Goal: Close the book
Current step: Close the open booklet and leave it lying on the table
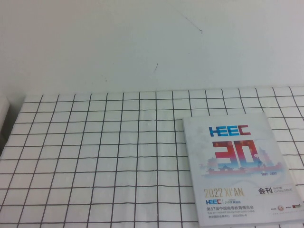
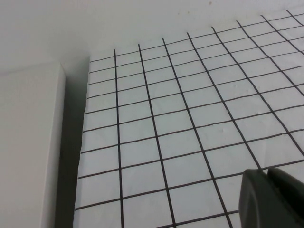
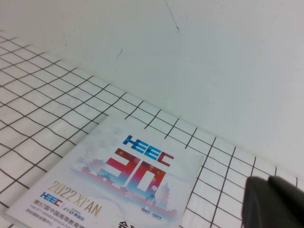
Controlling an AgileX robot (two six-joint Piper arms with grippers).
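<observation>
White book [image 1: 240, 168] closed; left gripper [image 2: 269, 197] over cloth [image 2: 190, 118], right gripper [image 3: 270, 199] near book, grip unclear.

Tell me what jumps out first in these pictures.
The book lies closed, its HEEC 30 cover face up, at the near right of the checked cloth. Neither arm shows in the high view. In the wrist views, the left gripper hangs over bare cloth by its left edge, and the right gripper hangs near the book.
</observation>
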